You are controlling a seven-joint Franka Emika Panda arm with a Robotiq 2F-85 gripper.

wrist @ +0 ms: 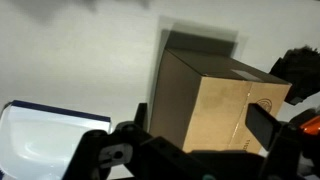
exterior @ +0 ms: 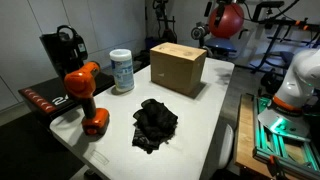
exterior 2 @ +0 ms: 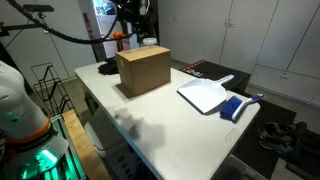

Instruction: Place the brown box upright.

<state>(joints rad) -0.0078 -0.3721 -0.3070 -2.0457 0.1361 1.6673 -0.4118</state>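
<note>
The brown box point(exterior: 178, 67) stands on the white table point(exterior: 215, 110), closed faces showing, no open side visible. It also shows in an exterior view point(exterior 2: 143, 70) and in the wrist view point(wrist: 215, 100). My gripper point(wrist: 200, 112) is open and empty. Its two dark fingers frame the box from above and appear clear of it. The gripper itself shows in part in the second exterior view.
A white canister point(exterior: 122, 71), an orange drill point(exterior: 85, 95) and a black cloth point(exterior: 155, 123) share the table; a black machine point(exterior: 63, 50) stands on the floor behind it. A white dustpan point(exterior 2: 205, 95) and blue brush point(exterior 2: 238, 105) lie beside the box. The robot base point(exterior: 300, 80) stands at the table's side.
</note>
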